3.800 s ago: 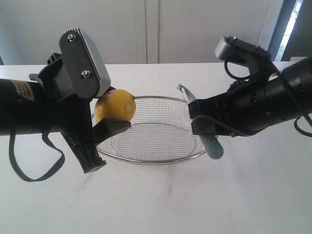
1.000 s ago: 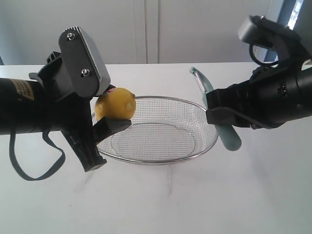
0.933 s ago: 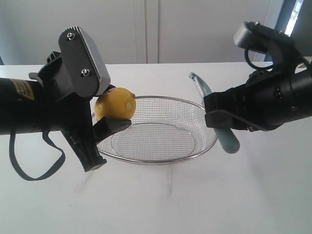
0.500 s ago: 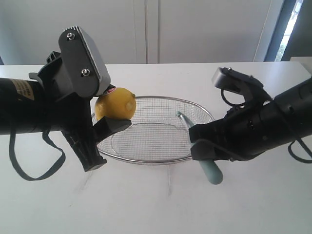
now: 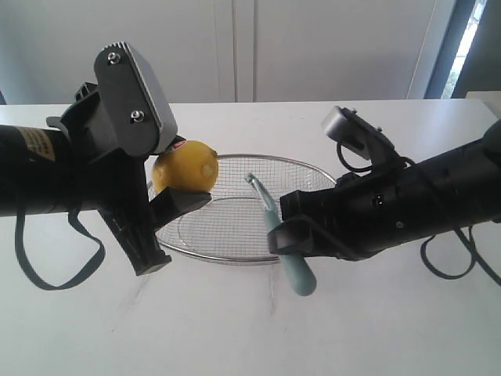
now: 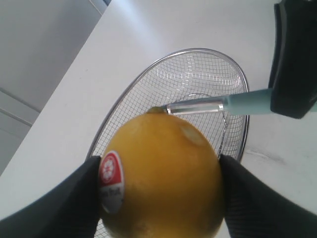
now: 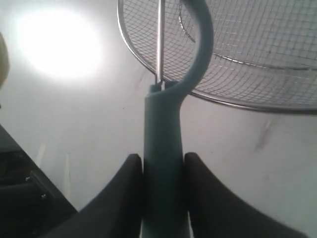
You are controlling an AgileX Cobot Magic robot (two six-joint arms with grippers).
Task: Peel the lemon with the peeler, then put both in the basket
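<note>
My left gripper point(image 5: 182, 188) is shut on the yellow lemon point(image 5: 185, 169) and holds it above the left rim of the wire-mesh basket point(image 5: 239, 257). In the left wrist view the lemon point(image 6: 161, 173), with its red-and-white sticker, fills the space between both black fingers. My right gripper point(image 5: 283, 239) is shut on the teal handle of the peeler point(image 5: 291, 266). The peeler's metal blade head point(image 5: 263, 196) points up and left over the basket, a short way from the lemon. The right wrist view shows the peeler handle point(image 7: 163, 163) clamped between the fingers, its loop over the basket point(image 7: 247, 103).
The basket stands on a white table point(image 5: 250, 329). A white wall with a cabinet seam point(image 5: 235, 47) runs behind it. A black strap point(image 5: 47, 274) hangs from the left arm near the table's front left.
The right arm has swung left and down, bringing the peeler from the basket's right side to over its middle, closer to the lemon. The left arm and lemon have stayed still.
</note>
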